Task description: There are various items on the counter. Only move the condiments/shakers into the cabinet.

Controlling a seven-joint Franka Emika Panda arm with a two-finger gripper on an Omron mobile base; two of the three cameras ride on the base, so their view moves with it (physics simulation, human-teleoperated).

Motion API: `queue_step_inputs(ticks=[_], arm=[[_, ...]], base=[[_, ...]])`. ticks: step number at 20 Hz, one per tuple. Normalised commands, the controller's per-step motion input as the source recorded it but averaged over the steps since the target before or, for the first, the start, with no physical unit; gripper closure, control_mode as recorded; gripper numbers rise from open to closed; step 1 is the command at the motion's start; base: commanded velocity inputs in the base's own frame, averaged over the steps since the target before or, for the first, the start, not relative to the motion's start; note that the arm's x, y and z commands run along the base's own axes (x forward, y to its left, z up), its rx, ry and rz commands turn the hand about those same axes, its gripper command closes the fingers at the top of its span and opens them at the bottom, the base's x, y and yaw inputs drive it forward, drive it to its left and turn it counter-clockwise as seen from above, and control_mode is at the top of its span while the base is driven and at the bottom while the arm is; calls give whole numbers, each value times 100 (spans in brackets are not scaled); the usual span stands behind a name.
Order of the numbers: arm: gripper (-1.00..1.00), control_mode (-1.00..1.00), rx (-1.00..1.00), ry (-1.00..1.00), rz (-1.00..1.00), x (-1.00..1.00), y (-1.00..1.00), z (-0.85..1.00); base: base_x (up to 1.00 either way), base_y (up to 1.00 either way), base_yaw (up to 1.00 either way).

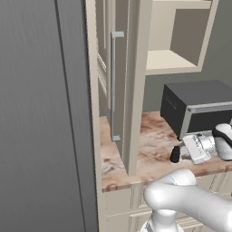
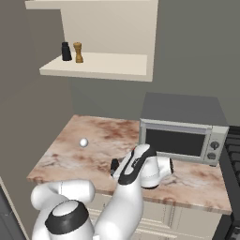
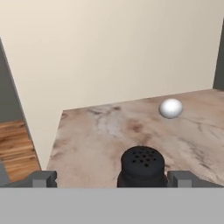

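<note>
Pinkish marble runs across this rendered kitchen, and your table point(image 2: 93, 140) carries a dark grey microwave point(image 2: 180, 129) at its right end with a cream cabinet point(image 2: 108, 33) hung on the wall above. You have the tool point(image 3: 111, 178) down low at the front of the table, its two finger tips spread wide apart with a short black shaker point(image 3: 142, 166) standing upright between them — not yet clamped, as far as the hand view tells. That perforated cap sits right of centre in the gap, which reads as a deliberate line-up for a sideways grasp around the body.

From the left base view the same shaker point(image 1: 175, 154) stands just beside the hand's white body, near the table's front edge and in front of the microwave. Your cabinet door point(image 1: 131, 86) hangs open there, its long grey handle point(image 1: 113, 86) facing the camera, so the way up to the shelf point(image 2: 93, 65) appears free.

Two bottles already stand on that shelf — a black one point(image 2: 66, 51) and a golden-tan one point(image 2: 78, 52), side by side near its left end. By that count the job looks well along, with this shaker likely the last condiment down below.

A small white ball point(image 2: 84, 142) rests further back on the table, well apart from the tool; it is no shaker, so you can leave it where it lies.
</note>
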Motion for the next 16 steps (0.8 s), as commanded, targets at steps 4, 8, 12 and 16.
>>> queue_step_inputs(ticks=[4, 8, 12, 16], arm=[[-100, -100, -1, 0, -2, 0, 12, 0], [-100, -100, 0, 0, -4, 6, 5, 0], [-100, -100, 0, 0, -4, 4, 0, 0], [-100, -100, -1, 0, -3, 2, 1, 0]], base=[[0, 0, 0], [0, 0, 0], [0, 0, 0], [0, 0, 0]])
